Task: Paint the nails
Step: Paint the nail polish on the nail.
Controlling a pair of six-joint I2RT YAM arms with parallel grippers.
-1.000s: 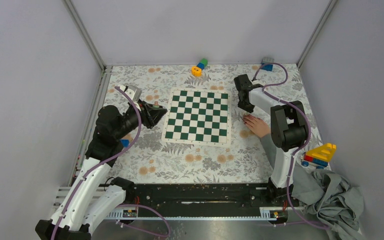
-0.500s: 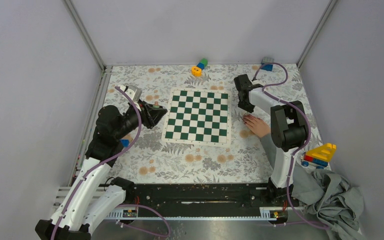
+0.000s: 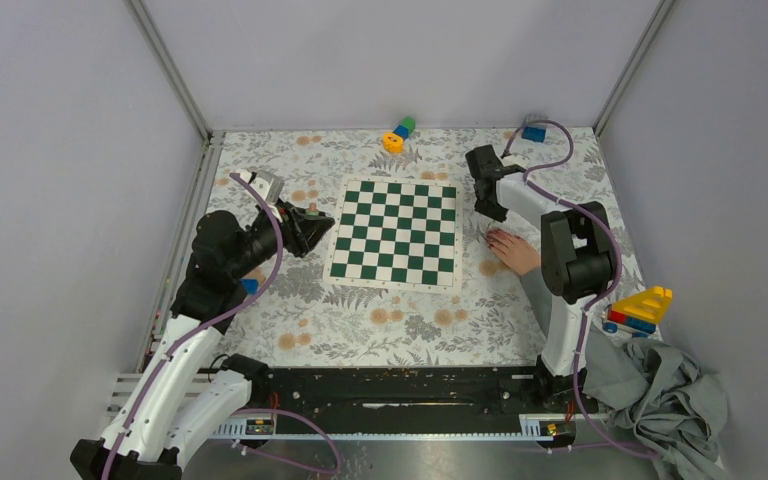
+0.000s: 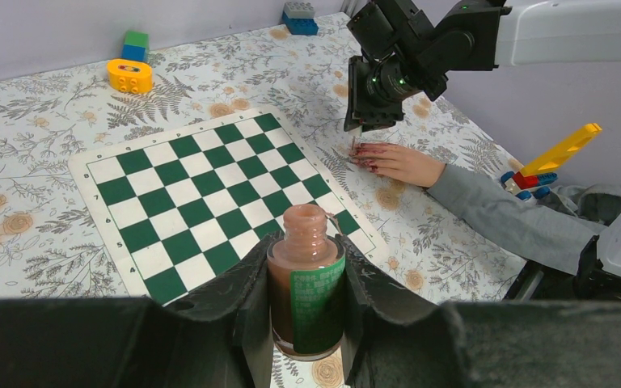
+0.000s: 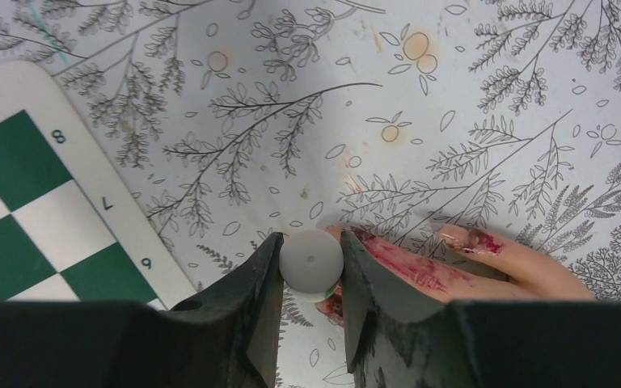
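Right claw clenched on white brush cap, just over nails of hand beside chessboard, fingers running rightward; left claw, gripping polish bottle, well apart.

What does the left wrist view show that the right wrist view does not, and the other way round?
Only the left wrist view: a polish bottle held in the left gripper, the grey sleeve, toy blocks. Only the right wrist view: a white round cap gripped by the right gripper, red smears on finger skin. Both: the hand, the chessboard, the flowered cloth.
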